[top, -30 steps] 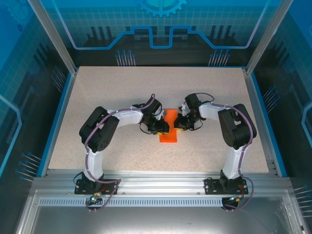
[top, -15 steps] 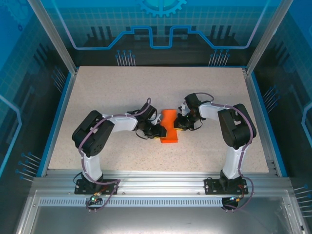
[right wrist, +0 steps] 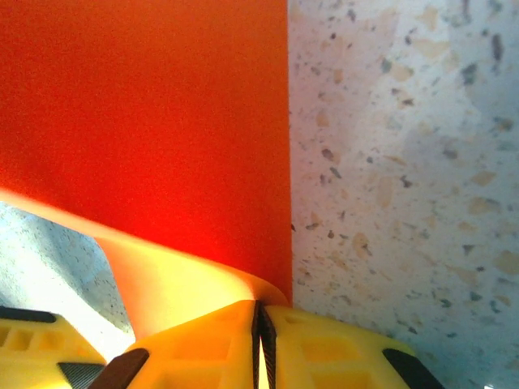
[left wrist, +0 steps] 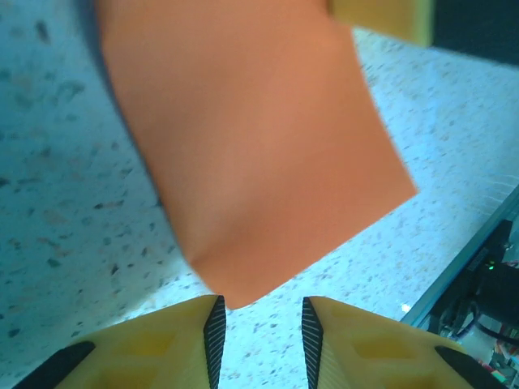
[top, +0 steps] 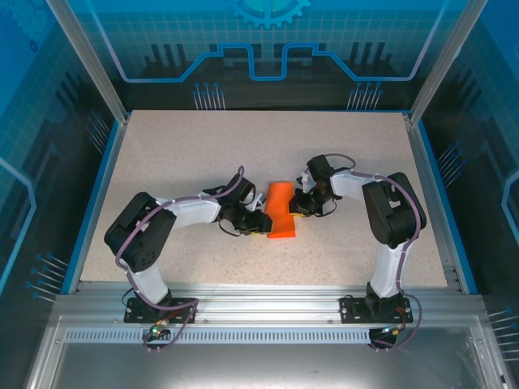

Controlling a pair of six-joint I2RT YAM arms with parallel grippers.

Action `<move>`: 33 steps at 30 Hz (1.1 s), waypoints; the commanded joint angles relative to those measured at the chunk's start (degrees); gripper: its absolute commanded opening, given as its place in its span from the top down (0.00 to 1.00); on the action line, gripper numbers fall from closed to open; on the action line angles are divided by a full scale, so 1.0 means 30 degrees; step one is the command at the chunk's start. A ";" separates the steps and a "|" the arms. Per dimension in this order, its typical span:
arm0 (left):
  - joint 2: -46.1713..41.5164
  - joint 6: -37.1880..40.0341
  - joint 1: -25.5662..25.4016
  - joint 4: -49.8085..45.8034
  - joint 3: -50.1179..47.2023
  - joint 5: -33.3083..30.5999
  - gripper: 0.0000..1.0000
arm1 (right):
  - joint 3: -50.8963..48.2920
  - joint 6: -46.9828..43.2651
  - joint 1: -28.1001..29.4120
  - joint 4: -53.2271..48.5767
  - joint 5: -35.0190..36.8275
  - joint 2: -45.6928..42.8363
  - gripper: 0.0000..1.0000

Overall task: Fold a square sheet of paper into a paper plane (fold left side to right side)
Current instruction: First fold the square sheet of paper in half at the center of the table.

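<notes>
The square sheet of paper [top: 281, 209] is bright orange-red and lies doubled over as a narrow oblong at the table's middle. My right gripper [top: 302, 204] holds its right edge. In the right wrist view the gripper [right wrist: 259, 312] is shut on the paper [right wrist: 146, 121], which curls up from the table into the jaws. My left gripper [top: 258, 223] sits just left of the sheet's near end. In the left wrist view the gripper [left wrist: 259, 332] is open, and the near corner of the paper [left wrist: 243, 146] hangs just ahead of the gap, outside the pads.
The speckled table [top: 178, 154] has free room on all sides of the sheet. A blue rim and metal frame posts [top: 434, 73] bound it. The right gripper's yellow finger [left wrist: 381, 16] shows at the right edge of the paper.
My left arm has drawn back to the left and toward the near edge, off the paper. The right gripper has kept its place and its hold.
</notes>
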 commanded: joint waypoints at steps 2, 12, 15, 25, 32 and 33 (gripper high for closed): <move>-0.0085 -0.0226 -0.0122 -0.0198 0.1293 0.0690 0.65 | -0.0455 -0.0198 0.0339 -0.1334 0.2631 0.1263 0.87; 0.2656 -0.0101 -0.1015 0.0199 0.2118 0.0671 0.66 | -0.0339 -0.0164 0.0387 -0.1419 0.2644 0.1245 0.87; 0.2938 -0.0113 -0.1116 0.0283 0.1783 0.0612 0.66 | -0.0368 -0.0141 0.0378 -0.1426 0.2690 0.1239 0.87; 0.1880 -0.0027 -0.1205 0.0645 -0.0498 0.0604 0.66 | -0.0331 -0.0168 0.0368 -0.1585 0.2807 0.1233 0.87; 0.0763 -0.0557 -0.1369 0.1517 -0.2531 0.0614 0.66 | -0.0294 -0.0138 0.0448 -0.1711 0.2888 0.1258 0.87; 0.0565 -0.0632 -0.1369 0.1641 -0.2774 0.0617 0.66 | -0.0292 -0.0143 0.0434 -0.1689 0.2894 0.1250 0.87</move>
